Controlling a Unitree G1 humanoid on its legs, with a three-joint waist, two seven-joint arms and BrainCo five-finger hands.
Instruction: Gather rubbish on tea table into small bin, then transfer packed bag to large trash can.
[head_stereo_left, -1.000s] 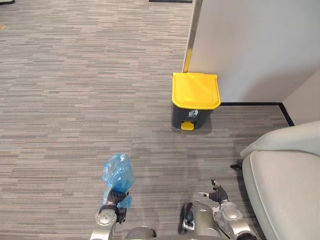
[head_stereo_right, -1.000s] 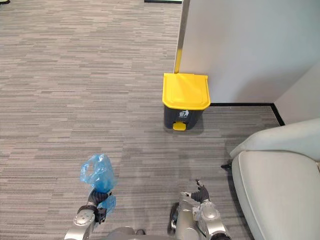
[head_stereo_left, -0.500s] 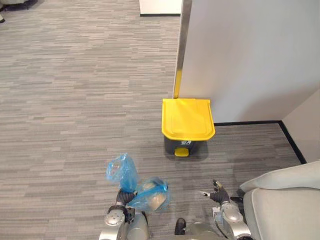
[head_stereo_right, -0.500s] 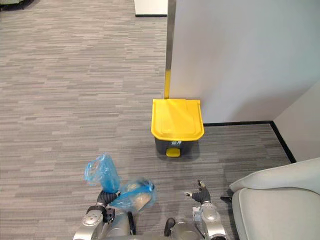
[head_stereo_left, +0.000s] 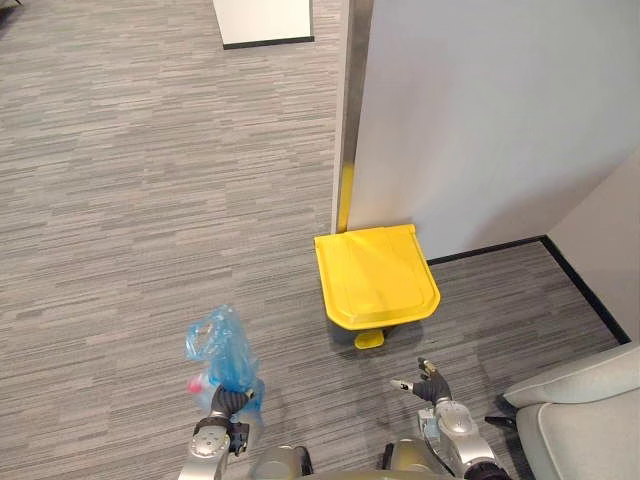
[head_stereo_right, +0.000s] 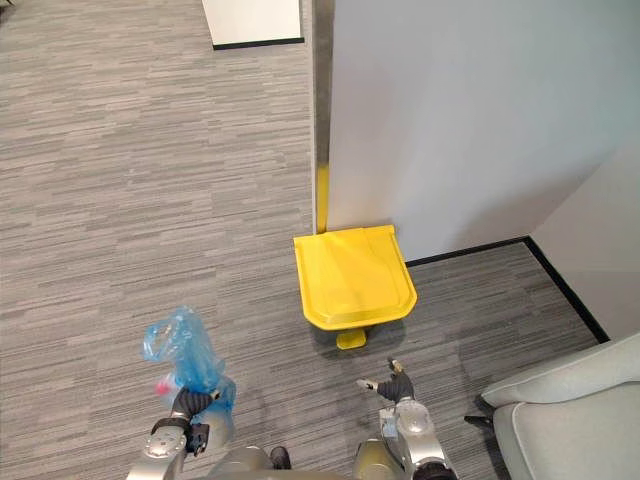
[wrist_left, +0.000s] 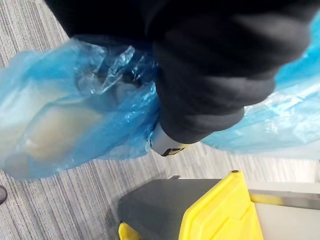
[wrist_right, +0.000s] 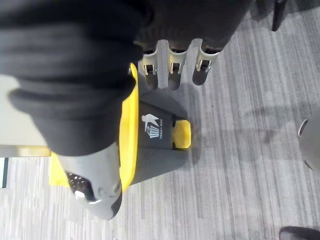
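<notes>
Short of the yellow-lidded grey pedal bin (head_stereo_left: 375, 280), left robot hand (head_stereo_left: 228, 402) clenches the neck of a blue plastic rubbish bag (head_stereo_left: 222, 345): soft, light, probably slippery, best held there; right robot hand (head_stereo_left: 430, 388) spread, empty.

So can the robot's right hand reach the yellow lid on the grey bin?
Probably yes: the right hand is empty, fingers relaxed, and only bare grey carpet lies between it and the yellow lid.

Two silver-grey metal arms (head_stereo_left: 460, 440), left hand (head_stereo_left: 230, 401) and right hand (head_stereo_left: 429, 387) each wrapped at back and wrist in a dark ribbed cover (wrist_right: 70, 75), silver fingers (wrist_right: 171, 62) in a row beside the cover, thicker grey thumb (wrist_right: 97, 185) set apart
</notes>
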